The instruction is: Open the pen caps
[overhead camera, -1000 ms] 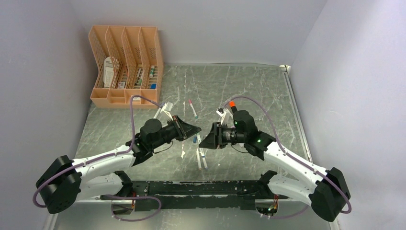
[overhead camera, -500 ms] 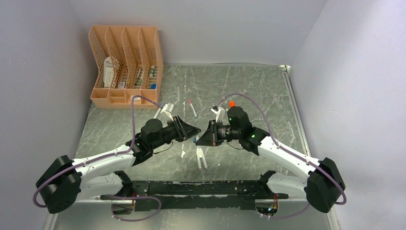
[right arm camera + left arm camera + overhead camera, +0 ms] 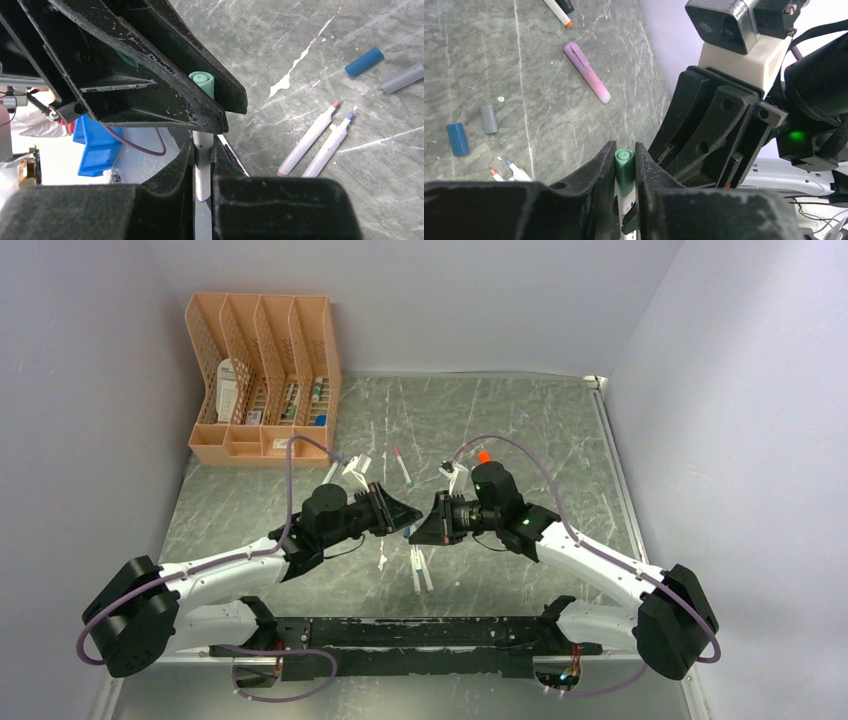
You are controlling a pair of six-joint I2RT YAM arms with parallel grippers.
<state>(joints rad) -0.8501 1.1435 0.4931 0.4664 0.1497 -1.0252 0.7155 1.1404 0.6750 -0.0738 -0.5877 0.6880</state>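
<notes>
A white pen hangs between my two grippers over the middle of the table. My left gripper [image 3: 625, 162] is shut on its teal pen cap [image 3: 625, 170]. Facing it, my right gripper [image 3: 202, 150] is shut on the white barrel [image 3: 202, 170], and the teal cap [image 3: 203, 82] pokes out beyond it. From above, the left gripper [image 3: 408, 515] and right gripper [image 3: 425, 523] meet tip to tip. On the table lie a loose blue cap [image 3: 458, 139] and a loose grey cap [image 3: 489, 119]. An orange cap [image 3: 484, 456] sits behind the right arm.
Two uncapped white pens [image 3: 320, 142] lie side by side below the grippers. A pale purple highlighter [image 3: 586, 72] and a pink-capped pen [image 3: 402, 468] lie further back. An orange mesh organiser [image 3: 262, 380] stands at the back left. Walls close in on three sides.
My right arm has moved left up to the left gripper and its jaws have closed on the pen barrel. The left arm has shifted slightly to the right.
</notes>
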